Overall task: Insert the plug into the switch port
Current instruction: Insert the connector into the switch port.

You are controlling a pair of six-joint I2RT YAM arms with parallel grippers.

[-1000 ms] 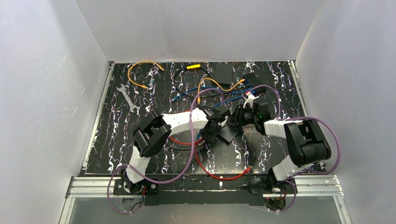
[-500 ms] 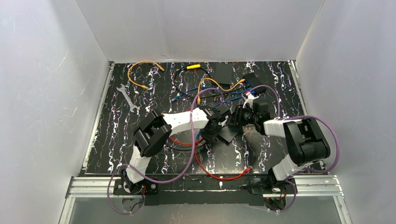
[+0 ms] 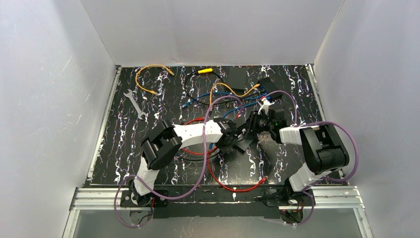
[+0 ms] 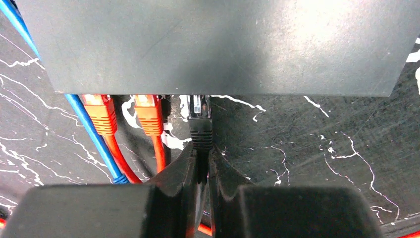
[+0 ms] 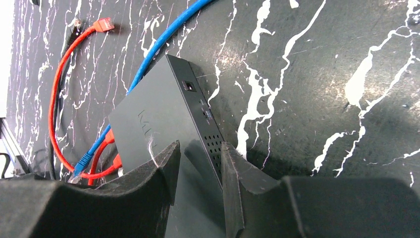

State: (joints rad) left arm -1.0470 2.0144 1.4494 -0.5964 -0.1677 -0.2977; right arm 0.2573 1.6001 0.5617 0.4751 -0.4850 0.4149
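The black switch (image 4: 218, 44) lies flat; it also shows in the top view (image 3: 243, 142) and the right wrist view (image 5: 158, 124). Two red plugs (image 4: 101, 115) sit in its ports at the left. My left gripper (image 4: 200, 151) is shut on the black plug (image 4: 201, 121) by its boot. The plug's clear tip is at the mouth of the neighbouring port, under the switch's edge. In the top view the left gripper (image 3: 229, 140) is just left of the switch. My right gripper (image 5: 200, 153) straddles the switch's corner, its fingers closed against it; in the top view (image 3: 250, 130) it is at the switch's right.
A blue cable (image 4: 86, 124) runs beside the red plugs. A loose red cable (image 3: 233, 186) loops at the front. A wrench (image 3: 134, 104), an orange cable (image 3: 148, 74), a black cable with a yellow sleeve (image 3: 204, 71) and two black boxes (image 3: 236, 77) lie at the back.
My left arm has moved only a little, its gripper still by the switch. The right gripper and the switch have barely moved.
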